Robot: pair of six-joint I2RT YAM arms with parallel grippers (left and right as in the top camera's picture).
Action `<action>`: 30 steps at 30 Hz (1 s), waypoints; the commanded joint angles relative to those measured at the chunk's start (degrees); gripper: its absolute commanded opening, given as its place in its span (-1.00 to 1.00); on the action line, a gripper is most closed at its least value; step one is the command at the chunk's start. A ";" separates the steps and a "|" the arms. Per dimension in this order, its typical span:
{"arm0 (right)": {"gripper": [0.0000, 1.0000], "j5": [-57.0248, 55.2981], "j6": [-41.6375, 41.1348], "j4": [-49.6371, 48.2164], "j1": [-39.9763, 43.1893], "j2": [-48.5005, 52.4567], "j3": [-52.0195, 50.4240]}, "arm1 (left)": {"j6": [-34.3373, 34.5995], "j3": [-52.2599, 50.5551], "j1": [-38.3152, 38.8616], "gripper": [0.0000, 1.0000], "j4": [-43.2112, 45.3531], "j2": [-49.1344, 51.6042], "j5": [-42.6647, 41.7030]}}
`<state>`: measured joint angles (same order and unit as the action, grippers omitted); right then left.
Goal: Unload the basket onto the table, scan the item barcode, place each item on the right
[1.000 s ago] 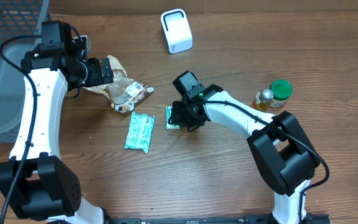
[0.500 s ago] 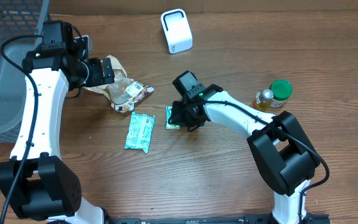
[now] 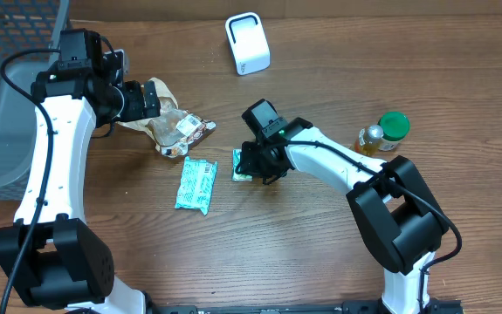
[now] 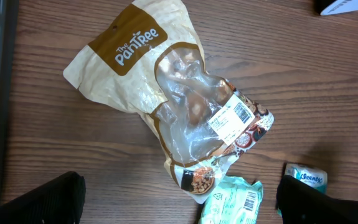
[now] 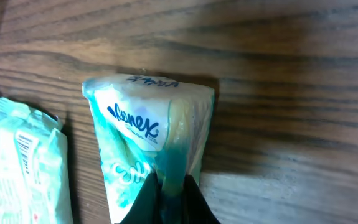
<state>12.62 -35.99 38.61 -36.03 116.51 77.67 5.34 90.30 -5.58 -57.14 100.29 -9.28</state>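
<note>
Overhead and wrist views of a wooden table [image 3: 320, 262] with two arms. A grey mesh basket [image 3: 6, 87] is seen at the far left edge. A tan and clear snack bag [image 4: 179, 106], printed "The PanTree", is laid flat near the basket, with a white barcode label [image 4: 231, 118] turned upward. The left gripper [image 3: 150, 98] is held above this bag with its jaws spread wide, and nothing is gripped. A white scanner [image 3: 247, 43] is stood at the far edge of the table, well apart from both grippers. A flat green packet [image 3: 196, 184] is laid just below the bag, a barcode visible on its end in the left wrist view. A small bottle with a green cap [image 3: 383, 133] is placed at the right. The tissue pack [image 5: 147, 130], marked "Kleenex", is shown near the table's middle, just beside the green packet; its lower end is pinched between the closed fingers of the right gripper [image 5: 169, 193], and the pack is rested on the wood.
</note>
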 commanded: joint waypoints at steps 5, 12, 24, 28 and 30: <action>-0.93 -1.33 0.39 2.93 -0.22 -4.70 0.20 | -1.70 0.11 0.37 0.99 0.20 -0.22 -0.63; -0.93 -1.36 0.39 3.50 -0.22 -5.22 0.20 | -1.73 0.11 0.37 0.99 0.20 -0.22 -0.63; -0.93 -1.38 0.39 3.56 -0.22 -5.22 0.20 | -1.73 0.11 0.37 0.99 0.22 -0.22 -0.63; -0.93 -1.38 0.42 3.54 -0.22 -5.22 0.20 | -1.73 0.11 0.37 0.99 0.20 -0.22 -0.63; -0.93 -1.38 0.42 3.54 -0.22 -5.22 0.20 | -1.70 0.11 0.37 0.99 0.20 -0.22 -0.63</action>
<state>11.70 -35.94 42.28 -36.05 113.40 77.67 5.34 90.30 -5.58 -57.14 100.29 -9.28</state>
